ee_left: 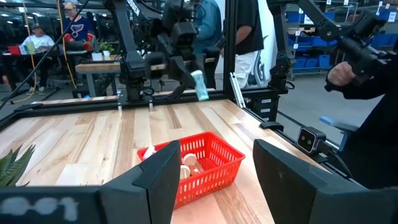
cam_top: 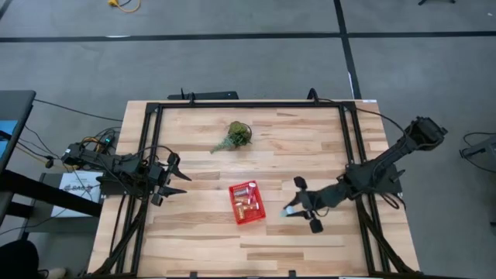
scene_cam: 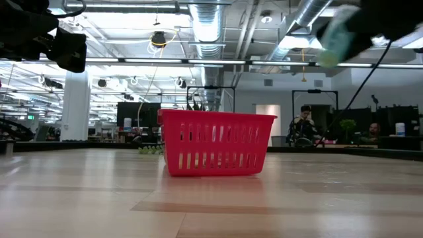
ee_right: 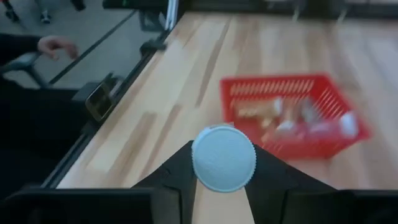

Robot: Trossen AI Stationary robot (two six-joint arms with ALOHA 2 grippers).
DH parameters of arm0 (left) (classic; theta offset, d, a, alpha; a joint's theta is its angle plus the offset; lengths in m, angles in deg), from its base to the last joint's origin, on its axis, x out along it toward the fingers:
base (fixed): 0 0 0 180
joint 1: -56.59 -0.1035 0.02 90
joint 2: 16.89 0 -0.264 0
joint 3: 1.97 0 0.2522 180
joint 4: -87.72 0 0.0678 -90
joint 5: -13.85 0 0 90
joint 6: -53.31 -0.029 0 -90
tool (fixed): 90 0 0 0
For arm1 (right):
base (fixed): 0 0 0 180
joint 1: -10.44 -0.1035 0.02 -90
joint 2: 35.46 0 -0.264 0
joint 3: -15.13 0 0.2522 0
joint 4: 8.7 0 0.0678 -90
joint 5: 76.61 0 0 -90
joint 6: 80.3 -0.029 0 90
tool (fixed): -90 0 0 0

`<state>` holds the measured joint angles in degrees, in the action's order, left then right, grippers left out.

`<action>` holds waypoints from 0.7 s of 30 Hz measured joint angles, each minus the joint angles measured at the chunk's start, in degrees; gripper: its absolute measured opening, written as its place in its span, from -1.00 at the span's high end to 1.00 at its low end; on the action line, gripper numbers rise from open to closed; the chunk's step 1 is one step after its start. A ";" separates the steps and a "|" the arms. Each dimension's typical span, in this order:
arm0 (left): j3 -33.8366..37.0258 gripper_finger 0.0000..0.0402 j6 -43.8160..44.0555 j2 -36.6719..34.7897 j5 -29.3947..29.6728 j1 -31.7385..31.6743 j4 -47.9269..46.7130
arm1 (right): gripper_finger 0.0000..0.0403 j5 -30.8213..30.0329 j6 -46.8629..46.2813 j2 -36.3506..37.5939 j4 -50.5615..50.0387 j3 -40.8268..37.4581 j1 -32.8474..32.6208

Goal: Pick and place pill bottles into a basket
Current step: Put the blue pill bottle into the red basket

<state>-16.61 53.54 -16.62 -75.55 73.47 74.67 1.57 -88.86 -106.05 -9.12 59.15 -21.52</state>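
Note:
The red basket (cam_top: 246, 203) stands on the table's near middle, with several pill bottles (cam_top: 249, 204) lying inside it; it also shows in the low view (scene_cam: 215, 142) and both wrist views (ee_left: 214, 152) (ee_right: 292, 84). Just right of it, my right gripper (cam_top: 294, 208) is shut on one pill bottle (cam_top: 288, 210), whose round white cap (ee_right: 224, 158) faces the wrist camera. My left gripper (cam_top: 174, 184) waits open at the table's left edge, nothing between its fingers (ee_left: 155, 180). My right gripper pinches the pill bottle between its two fingers, one on either side just behind the cap (ee_right: 224, 158). It comes slanting down from the table's right side. The bottle (ee_left: 200, 85) hangs tilted, lifted well clear of the table, right of the basket.
A green plant sprig (cam_top: 235, 137) lies behind the basket toward the far edge. A black frame (cam_top: 248, 105) runs along the table's far, left and right edges. A person's hand (ee_right: 56, 45) and a person (ee_left: 367, 93) stand beyond the table's edge.

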 joint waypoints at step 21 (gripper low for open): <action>0.00 0.04 0.01 0.00 0.02 0.02 0.00 | 0.45 13.39 10.69 -16.85 20.23 4.46 15.89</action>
<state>-16.61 53.54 -16.62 -75.53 73.49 74.67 14.96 -78.17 -122.90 11.10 63.61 -5.63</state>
